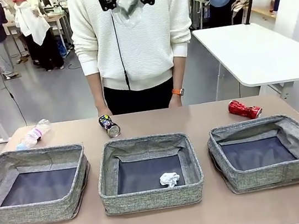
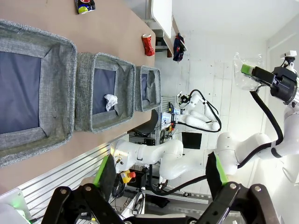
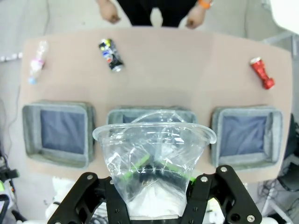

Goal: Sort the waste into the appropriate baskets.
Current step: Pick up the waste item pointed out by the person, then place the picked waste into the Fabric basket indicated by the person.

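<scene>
one clear plastic cup: gripped by the right end effector, rim toward the wrist camera, walls dented, high above the middle of the tabletop
right end effector: fingers closed against the cup's sides, green pads visible through the plastic
crumpled white paper ball: lying in the middle basket, at its near right corner
baskets: left basket, middle basket and right basket stand in a row along the tabletop's near edge, apart from each other, dark lining showing in each
dark printed can: on its side behind the middle basket, toward the far edge
crushed red can: on its side near the far right corner, behind the right basket
bottle: on its side near the far left corner, blue cap toward the left edge
left end effector: fingers spread wide with nothing between them, looking along the row of baskets from the tabletop's left end
person: standing at the far edge, hands down by that edge, apart from the waste
</scene>
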{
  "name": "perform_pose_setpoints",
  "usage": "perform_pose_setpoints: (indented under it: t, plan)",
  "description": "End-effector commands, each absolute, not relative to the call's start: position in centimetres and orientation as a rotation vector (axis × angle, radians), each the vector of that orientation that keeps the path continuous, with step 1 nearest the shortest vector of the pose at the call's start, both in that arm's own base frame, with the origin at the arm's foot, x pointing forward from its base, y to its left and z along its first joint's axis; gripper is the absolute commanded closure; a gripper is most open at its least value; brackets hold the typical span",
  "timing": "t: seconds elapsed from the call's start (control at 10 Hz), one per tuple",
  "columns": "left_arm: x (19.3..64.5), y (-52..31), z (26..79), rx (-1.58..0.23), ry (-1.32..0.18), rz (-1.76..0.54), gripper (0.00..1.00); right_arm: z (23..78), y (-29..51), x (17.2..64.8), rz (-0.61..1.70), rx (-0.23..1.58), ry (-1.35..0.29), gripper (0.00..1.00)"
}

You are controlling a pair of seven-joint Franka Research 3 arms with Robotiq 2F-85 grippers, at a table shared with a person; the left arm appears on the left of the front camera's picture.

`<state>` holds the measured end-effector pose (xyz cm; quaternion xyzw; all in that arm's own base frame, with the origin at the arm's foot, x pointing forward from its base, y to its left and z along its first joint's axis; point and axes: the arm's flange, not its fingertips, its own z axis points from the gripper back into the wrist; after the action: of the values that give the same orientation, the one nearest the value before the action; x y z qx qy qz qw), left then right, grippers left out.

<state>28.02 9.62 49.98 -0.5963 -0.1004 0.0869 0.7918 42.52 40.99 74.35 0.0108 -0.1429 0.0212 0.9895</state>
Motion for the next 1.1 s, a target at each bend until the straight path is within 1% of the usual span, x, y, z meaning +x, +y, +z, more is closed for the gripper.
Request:
perform_pose_setpoints:
  t: [0.0,1.0]
  plan:
    - [27.93,9.51,50.07,-1.299,-0.235,0.17,0.0,74.59,40.86,42.44,0.047,0.036,-0.281,0.96]
    - [27.93,9.51,50.07,-1.299,-0.235,0.17,0.0,74.59,40.86,42.44,0.047,0.036,-0.281,0.96]
